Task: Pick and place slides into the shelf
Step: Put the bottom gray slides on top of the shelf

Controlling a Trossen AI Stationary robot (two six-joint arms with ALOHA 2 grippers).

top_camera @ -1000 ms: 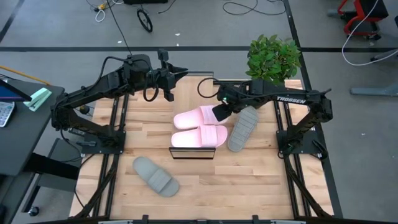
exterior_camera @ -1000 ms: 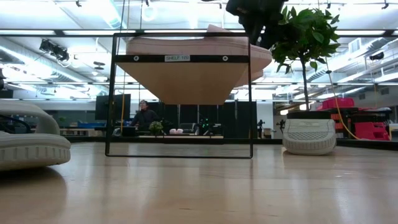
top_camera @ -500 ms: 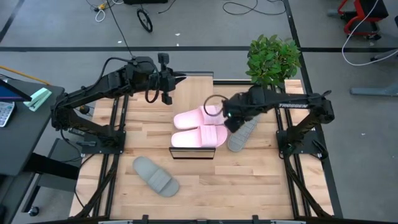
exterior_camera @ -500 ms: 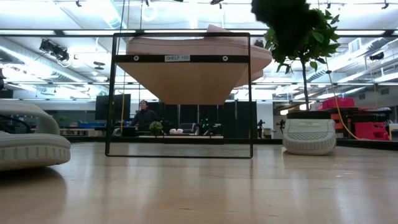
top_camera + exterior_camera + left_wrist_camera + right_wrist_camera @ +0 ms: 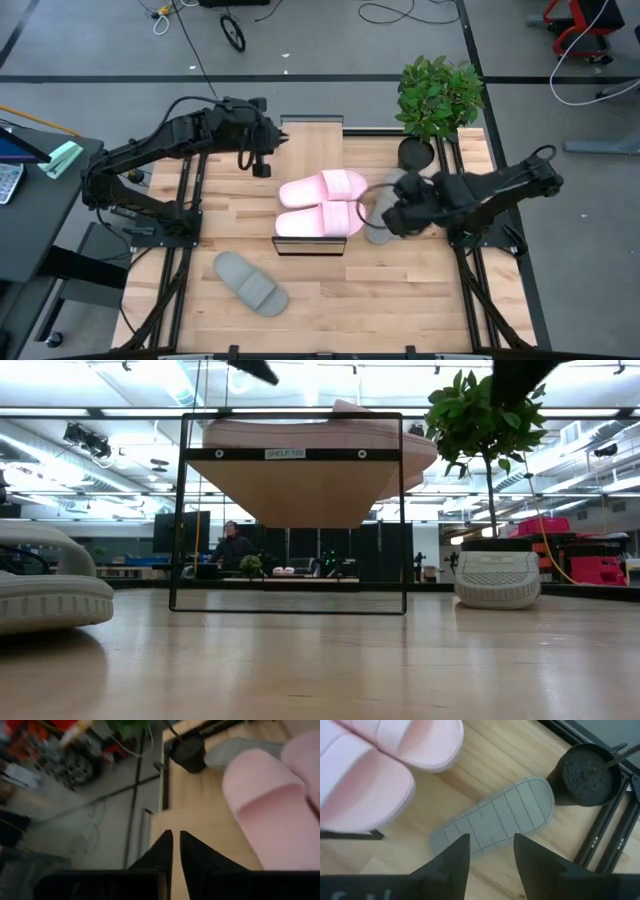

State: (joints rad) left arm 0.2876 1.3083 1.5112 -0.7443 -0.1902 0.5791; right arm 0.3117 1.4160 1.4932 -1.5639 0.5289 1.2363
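Two pink slides [image 5: 322,205] sit on the shelf [image 5: 310,245] at bench centre; one grey slide [image 5: 250,283] lies at seven o'clock. My right tool [image 5: 392,217], fingers spread and empty, hovers over the other grey slide [image 5: 495,817] at three o'clock, sole-up. Light, squashy foam, I reckon; pinch the side edge. My left tool [image 5: 172,851], nearly closed on nothing, moves down at eleven o'clock. The right wrist and low views show the tread; overhead my arm hides it.
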